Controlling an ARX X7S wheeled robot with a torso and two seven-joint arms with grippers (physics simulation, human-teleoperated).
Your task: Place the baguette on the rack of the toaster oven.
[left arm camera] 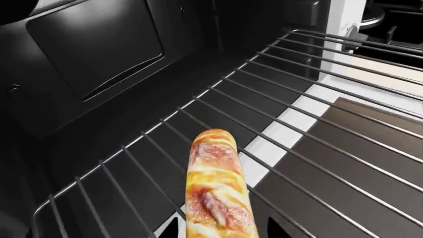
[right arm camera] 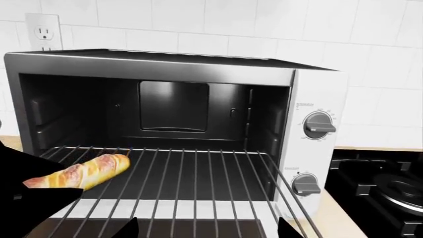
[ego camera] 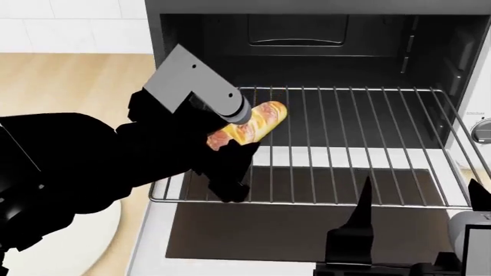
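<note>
The white toaster oven (right arm camera: 317,99) stands open, its glass door (ego camera: 307,230) folded down. The wire rack (ego camera: 360,144) is slid partway out over the door; it also shows in the left wrist view (left arm camera: 317,124) and the right wrist view (right arm camera: 198,173). My left gripper (ego camera: 227,138) is shut on the near end of the golden baguette (ego camera: 253,123), which it holds low over the rack's left part with the far end pointing into the oven. The baguette also shows in the left wrist view (left arm camera: 215,188) and the right wrist view (right arm camera: 82,172). My right gripper (right arm camera: 208,229) is open and empty in front of the door.
Grey knobs (right arm camera: 319,126) sit on the oven's right panel. A black gas stovetop (right arm camera: 383,188) lies to the oven's right. A white plate (ego camera: 100,241) rests on the wooden counter at the lower left. A wall outlet (right arm camera: 41,30) is behind the oven.
</note>
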